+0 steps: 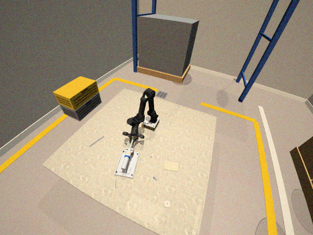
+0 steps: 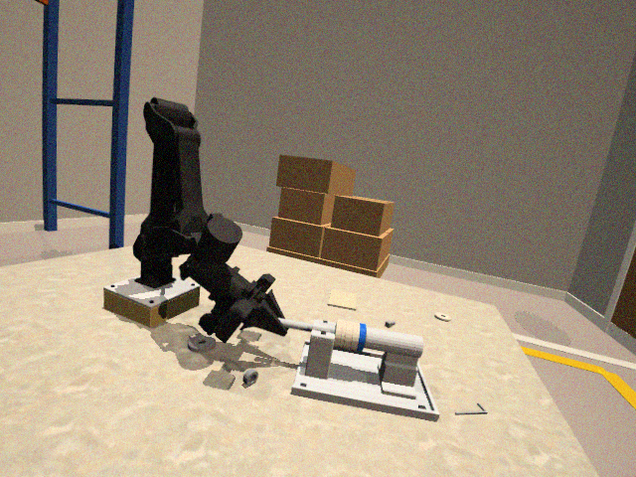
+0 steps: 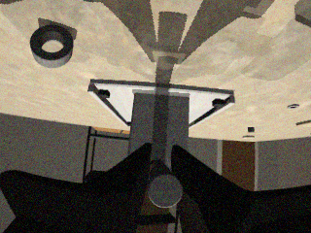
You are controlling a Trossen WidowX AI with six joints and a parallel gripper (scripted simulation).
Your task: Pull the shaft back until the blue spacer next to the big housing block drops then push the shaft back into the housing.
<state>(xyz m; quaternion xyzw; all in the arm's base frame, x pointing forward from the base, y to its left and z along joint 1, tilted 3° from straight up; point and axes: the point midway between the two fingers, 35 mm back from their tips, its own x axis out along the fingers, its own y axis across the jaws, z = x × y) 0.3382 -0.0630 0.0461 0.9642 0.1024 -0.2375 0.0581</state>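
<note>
My gripper (image 1: 132,139) (image 2: 283,326) (image 3: 161,149) is shut on the near end of the grey shaft (image 1: 131,145) (image 2: 298,324) (image 3: 165,191). The shaft runs into the upright support (image 2: 319,355) on the white base plate (image 1: 135,164) (image 2: 359,404) (image 3: 119,94). The blue spacer (image 1: 127,156) (image 2: 362,337) is up in line with the shaft, against the light grey housing (image 1: 124,163) (image 2: 397,343). Several beige spacers (image 1: 128,152) (image 2: 347,335) stand between it and the support. The shaft inside the spacers and housing is hidden; the wrist view does not show the spacers.
A dark ring (image 3: 51,60) lies left of the plate in the wrist view. A hex key (image 1: 116,183) (image 2: 470,412) lies beyond the housing. A grey rod (image 1: 96,141), a pale square (image 1: 170,165) (image 2: 342,299) and a pale washer (image 1: 165,203) lie farther off.
</note>
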